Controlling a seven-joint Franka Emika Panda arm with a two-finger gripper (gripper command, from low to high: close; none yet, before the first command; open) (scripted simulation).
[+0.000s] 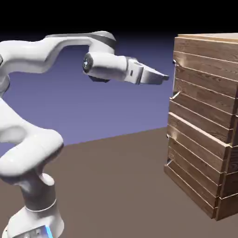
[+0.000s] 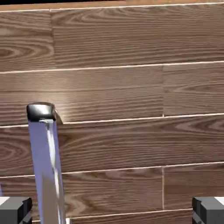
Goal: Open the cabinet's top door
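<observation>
Gripper (image 1: 166, 77) open, fingertips wide apart at the lower left and lower right corners of the hand view, nothing between them but a view of planks. Cabinet (image 1: 193, 160) fills the right side of the exterior view, upright, long axis vertical, top edge tipped slightly in perspective. Top door (image 1: 204, 88) is its upper front, brown planks running horizontally, facing the arm (image 1: 32, 56); looks shut. In the hand view the planks fill nearly the whole frame, seams close to level.

Handle (image 2: 48, 166): shiny metal bar, left of center in the hand view, long axis near vertical, upper end leaning a little left, lower end running off the bottom. In the exterior view it stands upright along the door's left edge. Gripper points right and slightly down, near the handle's upper part, visible gap, no contact. Marks on the robot base (image 1: 35, 223), lower left, too small to read.
</observation>
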